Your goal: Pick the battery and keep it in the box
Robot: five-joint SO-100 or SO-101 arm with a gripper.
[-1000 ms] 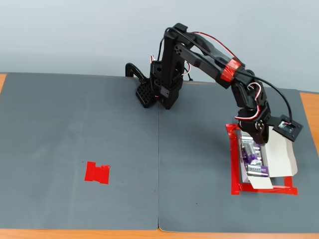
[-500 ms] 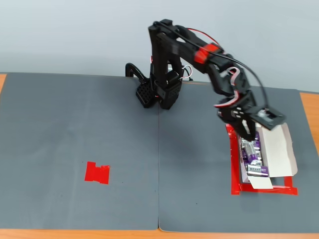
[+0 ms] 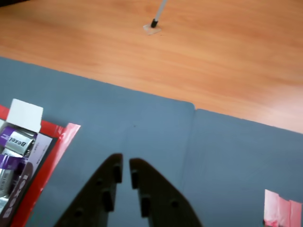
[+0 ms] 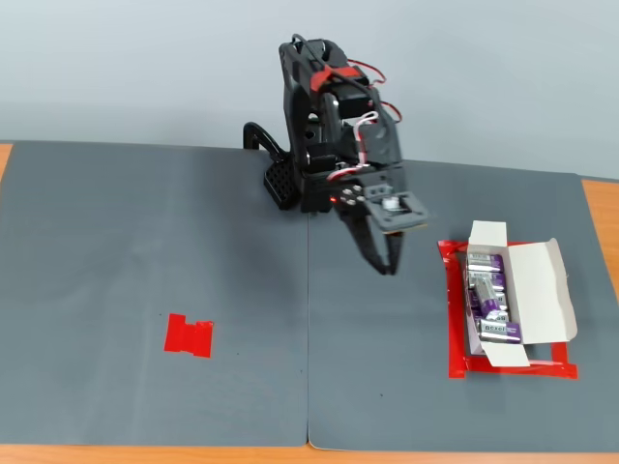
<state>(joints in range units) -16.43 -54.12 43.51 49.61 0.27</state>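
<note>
With the purple-and-silver block battery (image 4: 488, 295) lying in the white cardboard box (image 4: 538, 290) off to its side, the empty, nearly clenched black pincer (image 4: 387, 267) risks only clipping a flap if it swings back

In the fixed view the battery (image 4: 490, 301) lies in the box (image 4: 538, 290) at the mat's (image 4: 145, 242) right. The gripper (image 4: 387, 266) hangs left of the box; a tape patch (image 4: 189, 335) lies far left, nearer the front.
</note>
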